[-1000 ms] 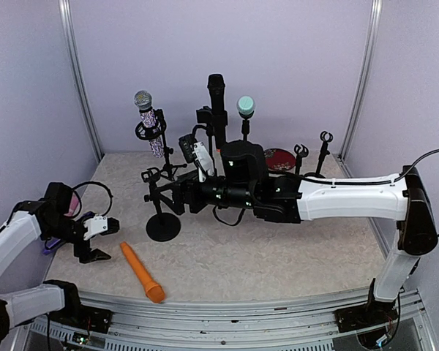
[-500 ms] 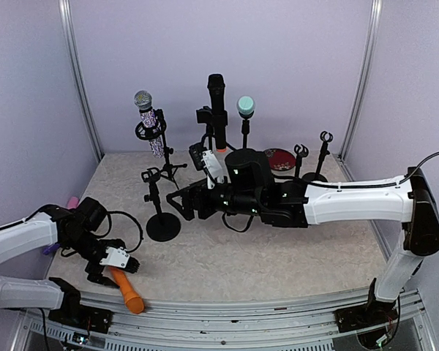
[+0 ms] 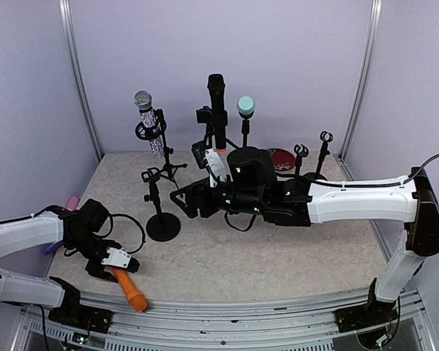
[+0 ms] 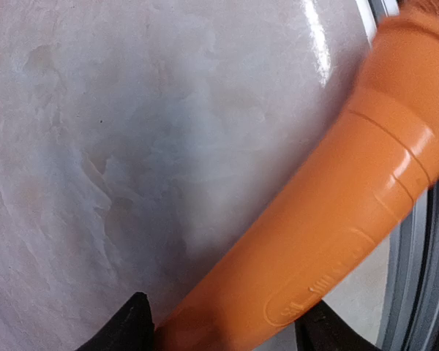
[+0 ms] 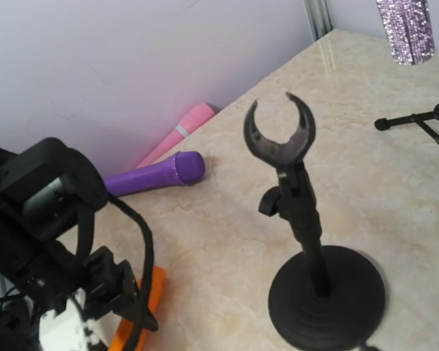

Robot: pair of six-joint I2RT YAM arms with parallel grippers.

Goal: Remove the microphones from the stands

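Note:
An orange microphone [image 3: 131,291] lies on the table near the front left edge. It fills the left wrist view [image 4: 336,219] and shows in the right wrist view [image 5: 141,292]. My left gripper [image 3: 111,265] [image 4: 219,330] is closing around its handle, with a fingertip on each side. An empty black stand [image 3: 161,216] [image 5: 300,212] with an open clip stands at centre left. My right gripper [image 3: 178,200] hovers just right of that stand, open and empty; its fingers are out of its own wrist view.
At the back, a glitter microphone [image 3: 148,117], a black microphone [image 3: 216,99] and a teal microphone [image 3: 246,107] sit in stands. Two small empty stands [image 3: 311,157] are at back right. A purple microphone [image 5: 154,175] and a pink one [image 5: 179,131] lie by the left wall.
My left gripper came forward and right onto the orange microphone, which shifted toward the front edge. My right gripper drew back to the right, away from the empty stand.

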